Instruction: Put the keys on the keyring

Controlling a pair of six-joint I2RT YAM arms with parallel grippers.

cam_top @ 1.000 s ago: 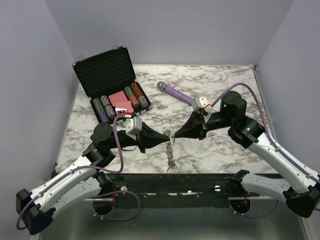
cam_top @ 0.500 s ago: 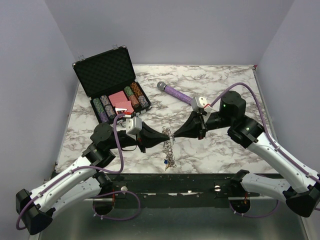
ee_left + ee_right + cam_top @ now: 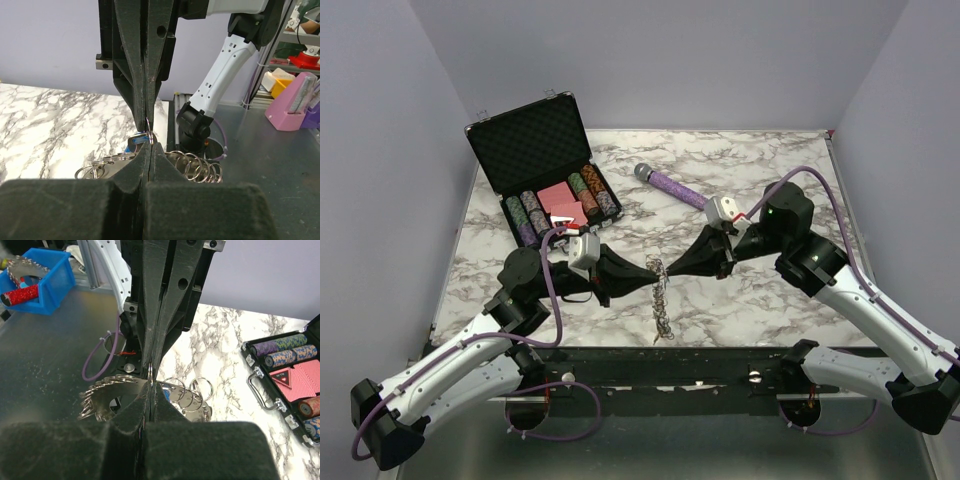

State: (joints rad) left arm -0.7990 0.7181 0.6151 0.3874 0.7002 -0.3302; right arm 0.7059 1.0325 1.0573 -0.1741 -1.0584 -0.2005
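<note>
Both claws are clenched right now, nose to nose over the middle of the tabletop (image 3: 750, 300). My left claw (image 3: 648, 272) and right claw (image 3: 672, 266) meet tip to tip, and both look to be pinching the same thin wire loop (image 3: 150, 134) at the top of the bunch. I can't tell from either wrist cam whether that loop is the edge of the keyring itself or one of the small split rings (image 3: 186, 390).

The keyring (image 3: 107, 390), the big toothed one, sits right under the tips. In the top view it's edge-on, trailing toward the near edge of the tabletop. One of the keys (image 3: 134, 144), blue cap, is tucked in beside it; the others I can't make out.

My read: I'm mid-threading, working a loop onto the ring. The next move needs one claw to hold firm while the other slides or twists the loop along. It has to be a tiny motion, or I'd guess the wire springs out.
</note>
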